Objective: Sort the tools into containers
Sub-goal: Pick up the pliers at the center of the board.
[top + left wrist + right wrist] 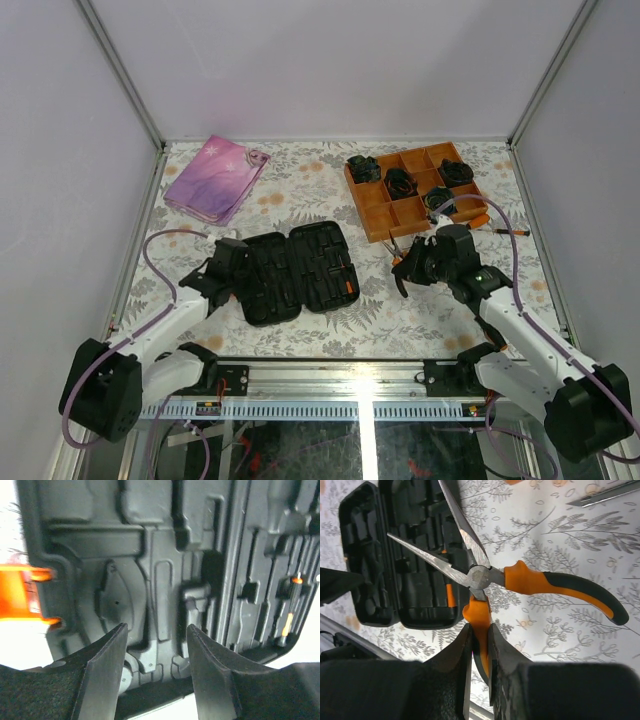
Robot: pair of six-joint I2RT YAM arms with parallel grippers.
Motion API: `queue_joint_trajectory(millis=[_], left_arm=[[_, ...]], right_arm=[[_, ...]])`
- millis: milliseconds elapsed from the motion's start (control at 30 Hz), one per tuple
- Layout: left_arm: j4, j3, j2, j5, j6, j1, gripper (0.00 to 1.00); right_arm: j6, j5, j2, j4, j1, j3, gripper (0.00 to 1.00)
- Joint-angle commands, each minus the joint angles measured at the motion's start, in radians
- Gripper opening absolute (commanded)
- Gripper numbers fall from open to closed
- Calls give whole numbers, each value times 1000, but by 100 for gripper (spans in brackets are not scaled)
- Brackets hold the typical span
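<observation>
The black tool case lies open in the middle of the table, its moulded slots facing up. One orange driver sits in a slot of its right half. My right gripper is shut on one orange-and-black handle of the pliers. The pliers hang spread wide above the tablecloth, just right of the case. My left gripper hovers open over the case's left half, nothing between its fingers. The orange latch shows at the case's edge.
An orange divided tray with black rolled bundles stands at the back right. Beside it lies another orange-handled driver. A pink-purple pouch lies at the back left. White walls enclose the table.
</observation>
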Motion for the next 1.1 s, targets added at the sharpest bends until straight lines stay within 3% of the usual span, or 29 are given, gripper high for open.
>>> queue_joint_trajectory(millis=[0, 300, 567, 767, 1067], left_arm=[[111, -21, -27, 10, -36, -75, 49], [220, -41, -235, 75, -83, -108, 51], [304, -74, -374, 90, -187, -121, 55], [326, -73, -357, 93, -206, -138, 59], [344, -65, -324, 83, -211, -166, 61]], right_arm=[[98, -71, -30, 147, 40, -7, 0], [237, 175, -2, 257, 302, 0, 0], [298, 370, 130, 331, 503, 89, 0], [318, 415, 232, 396, 606, 157, 0], [325, 423, 320, 435, 664, 233, 0]])
